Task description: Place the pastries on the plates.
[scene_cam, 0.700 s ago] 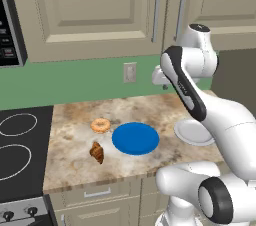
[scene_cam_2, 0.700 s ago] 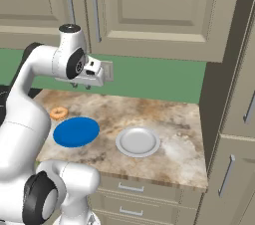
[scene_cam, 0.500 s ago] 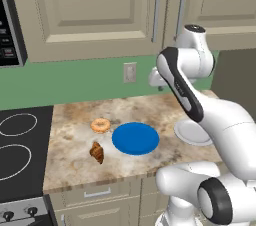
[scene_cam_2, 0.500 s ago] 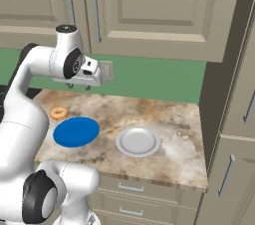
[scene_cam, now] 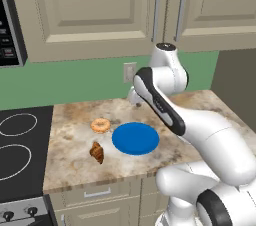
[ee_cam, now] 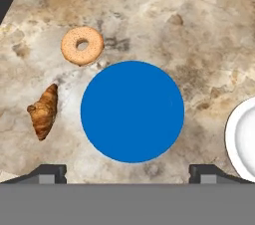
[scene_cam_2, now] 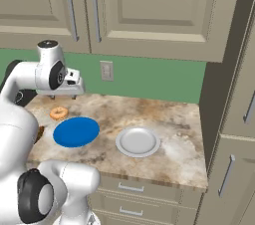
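A golden ring donut (ee_cam: pixel 82 45) and a dark-brown croissant (ee_cam: pixel 44 111) lie on the marble counter, just left of the blue plate (ee_cam: pixel 132 111). The white plate (ee_cam: pixel 244 139) sits to the blue plate's right. My gripper (ee_cam: pixel 128 174) hangs high over the blue plate's near edge, open and empty, its fingertips (ee_cam: pixel 47 173) spread wide. From the right base view the gripper (scene_cam_2: pixel 62 97) hovers above the donut (scene_cam_2: pixel 59 113) and blue plate (scene_cam_2: pixel 76 131), with the white plate (scene_cam_2: pixel 138 141) further right. The left base view has the donut (scene_cam: pixel 100 125), croissant (scene_cam: pixel 96 152) and blue plate (scene_cam: pixel 135 138).
A black stovetop (scene_cam: pixel 20 145) borders the counter on the left. Behind it runs a green wall with an outlet (scene_cam_2: pixel 106 70), and cabinets (scene_cam_2: pixel 149 10) hang above. A tall cabinet (scene_cam_2: pixel 234 99) closes off the counter's right end.
The arm has swung left and lower, carrying the open gripper from above the counter's middle to above the donut and blue plate. Pastries and plates have not moved.
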Robot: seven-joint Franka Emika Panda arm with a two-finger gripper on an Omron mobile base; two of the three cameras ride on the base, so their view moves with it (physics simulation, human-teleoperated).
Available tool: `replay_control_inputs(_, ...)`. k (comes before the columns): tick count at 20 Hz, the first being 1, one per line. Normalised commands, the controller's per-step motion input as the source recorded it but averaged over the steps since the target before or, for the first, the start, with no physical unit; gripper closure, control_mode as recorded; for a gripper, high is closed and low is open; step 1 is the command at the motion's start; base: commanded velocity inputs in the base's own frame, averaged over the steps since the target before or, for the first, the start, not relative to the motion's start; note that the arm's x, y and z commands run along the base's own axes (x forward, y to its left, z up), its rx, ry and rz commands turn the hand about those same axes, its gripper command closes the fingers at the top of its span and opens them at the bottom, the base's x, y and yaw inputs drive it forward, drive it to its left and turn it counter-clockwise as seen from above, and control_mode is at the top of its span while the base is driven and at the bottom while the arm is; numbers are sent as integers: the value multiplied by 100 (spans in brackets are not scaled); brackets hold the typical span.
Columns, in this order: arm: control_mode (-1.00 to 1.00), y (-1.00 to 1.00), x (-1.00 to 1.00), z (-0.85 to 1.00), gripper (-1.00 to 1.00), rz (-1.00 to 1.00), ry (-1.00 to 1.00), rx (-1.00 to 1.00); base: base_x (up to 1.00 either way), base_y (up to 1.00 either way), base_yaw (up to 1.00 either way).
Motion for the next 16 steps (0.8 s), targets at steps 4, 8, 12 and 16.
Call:
replay_control_inputs(4, -100, 43, 2, -67, -100, 11, 7, 0, 0, 0, 0)
replay_control_inputs(8, -100, 46, 12, -66, -100, 9, 4, 0, 0, 0, 0)
replay_control_inputs(12, -100, 21, 25, -36, -100, 2, 1, 0, 0, 0, 0)
replay_control_inputs(16, -100, 20, 45, -20, -100, 0, 3, 0, 0, 0, 0)
